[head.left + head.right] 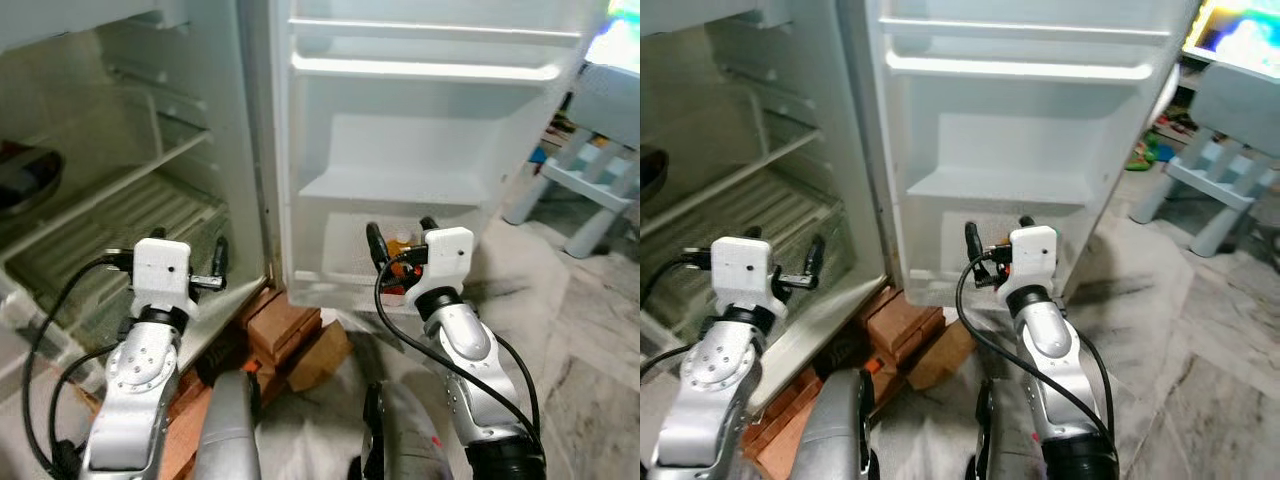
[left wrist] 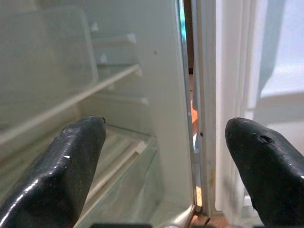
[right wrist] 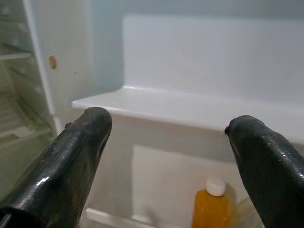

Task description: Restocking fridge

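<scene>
Right claw hangs in front of the open door, its 2 fingers spread wide with nothing between them. Through its wrist camera we see an orange bottle with a white cap standing in the lowest door bin; in the head view the bottle is mostly hidden behind the claw, only an orange patch showing to the left of the wrist. Left claw is up at about 9 o'clock from the right one, fingers likewise spread and empty, aimed past the hinge edge into the cabinet, where shelves run off toward 10 o'clock.

We judge the bottle is already set down and the step in hand is clearing the right claw from the bin. To do it well, we would draw the wrist straight back toward 6 o'clock, fingers kept apart, so neither one clips the cap or tips the bottle. The shelf ledge sits just above the bottle, so we would not lift before we are clear of it. The cable looping off the wrist hangs near the bin's lip; we would watch that it does not snag there. Bricks and a box lie on the floor under the door, at 7 o'clock from the right claw.
</scene>
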